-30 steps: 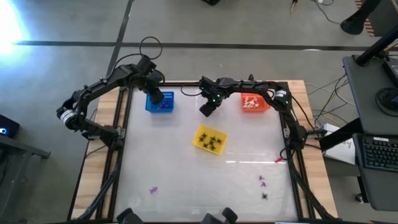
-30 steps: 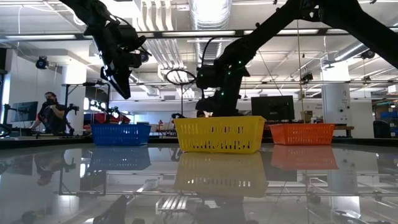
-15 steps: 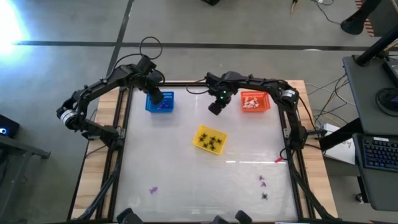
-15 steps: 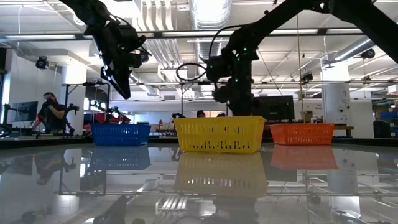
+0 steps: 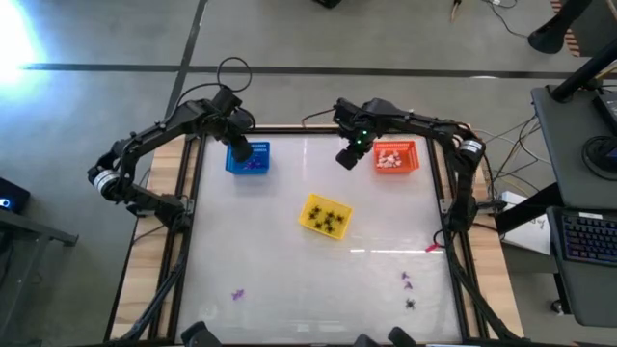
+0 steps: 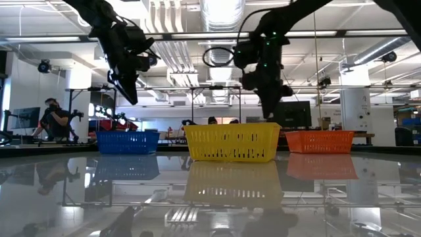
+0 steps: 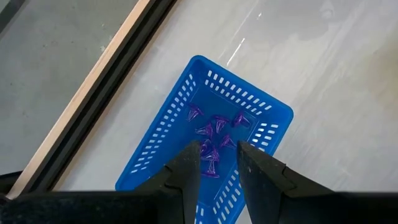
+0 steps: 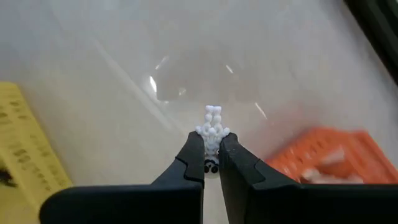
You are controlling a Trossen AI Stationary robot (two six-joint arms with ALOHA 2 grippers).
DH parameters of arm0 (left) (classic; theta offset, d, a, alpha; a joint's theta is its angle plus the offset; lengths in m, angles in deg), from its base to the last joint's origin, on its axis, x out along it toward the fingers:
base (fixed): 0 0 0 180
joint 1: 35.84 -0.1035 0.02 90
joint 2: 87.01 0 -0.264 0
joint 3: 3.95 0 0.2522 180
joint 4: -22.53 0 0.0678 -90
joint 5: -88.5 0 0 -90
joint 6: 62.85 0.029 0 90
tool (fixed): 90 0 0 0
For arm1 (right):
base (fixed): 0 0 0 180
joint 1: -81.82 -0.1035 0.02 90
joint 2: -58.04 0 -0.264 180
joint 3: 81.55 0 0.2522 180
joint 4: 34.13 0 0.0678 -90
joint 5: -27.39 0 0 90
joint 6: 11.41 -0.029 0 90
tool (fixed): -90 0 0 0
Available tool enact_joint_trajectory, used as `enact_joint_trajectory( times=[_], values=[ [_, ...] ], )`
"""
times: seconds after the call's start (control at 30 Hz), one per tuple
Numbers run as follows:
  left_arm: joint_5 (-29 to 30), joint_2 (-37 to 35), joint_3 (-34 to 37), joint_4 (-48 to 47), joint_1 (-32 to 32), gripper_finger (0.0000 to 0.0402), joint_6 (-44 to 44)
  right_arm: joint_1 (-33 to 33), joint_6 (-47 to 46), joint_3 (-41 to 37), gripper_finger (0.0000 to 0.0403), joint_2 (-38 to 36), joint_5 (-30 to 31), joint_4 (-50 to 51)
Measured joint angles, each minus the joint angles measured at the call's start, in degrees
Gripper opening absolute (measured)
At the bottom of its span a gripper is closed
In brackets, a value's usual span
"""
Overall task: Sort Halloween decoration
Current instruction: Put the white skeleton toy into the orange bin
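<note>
Right gripper [image 5: 346, 159]: fingers closed on a white piece [image 8: 212, 127], a cluster of small white beads seen sticking out past the fingertips; held up in the air between the blue basket [image 5: 248, 158] and the orange basket [image 5: 395, 157], nearer the orange one.
Left gripper [image 5: 242, 150]: held above the blue basket, fingers parted slightly, nothing gripped between them.
Blue basket contents: purple pieces [image 7: 214, 135] are seen piled inside, directly beyond the left fingertips.
Orange basket contents: white pieces [image 5: 388, 160] are seen inside.
Yellow basket [image 5: 325, 216]: set near the table centre, angled; black spider pieces [image 5: 331, 221] are held in it.
Unsorted pieces: one purple piece [image 5: 236, 294] lies on the near-left part of the table [image 5: 289, 270]; purple bits [image 5: 406, 281] and a black spider [image 5: 411, 304] lie near the near-right edge, well apart from all baskets.
Low view: baskets are lined up blue, yellow, orange; both arms are seen well above the rims.
Background: a person [image 6: 52, 118] is seen in the room behind the table.
</note>
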Motion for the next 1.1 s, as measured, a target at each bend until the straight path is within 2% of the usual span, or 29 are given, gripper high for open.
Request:
enact_joint_trajectory(
  times=[0.43, 0.63, 0.8, 0.97, 1.1],
  values=[
    [0.0, 0.0, 0.0, -0.05, 0.0, 0.0089, 0.02, 7.53, -2.62, -16.08, 0.0013, -11.39, 0.12, -1.6],
    [0.0, 0.0, 0.0, -0.29, 0.0, 0.0089, 0.02, 11.97, -2.37, -22.61, 0.0013, -13.66, 0.18, -4.08],
    [0.02, 0.0, 0.0, -0.42, 0.0, 0.0089, -0.08, 13.65, -1.12, -24.68, 0.0013, -13.46, 1.02, -4.26],
    [0.02, 0.0, 0.0, -0.55, 0.0, 0.0089, -0.62, 13.57, -0.33, -24.48, 0.0043, -13.46, 8.72, -4.17],
    [0.02, 0.0, 0.0, -0.6, 0.0, 0.0089, -0.63, 13.57, -0.19, -23.65, 0.0083, -13.48, 8.88, -4.14]
  ],
)
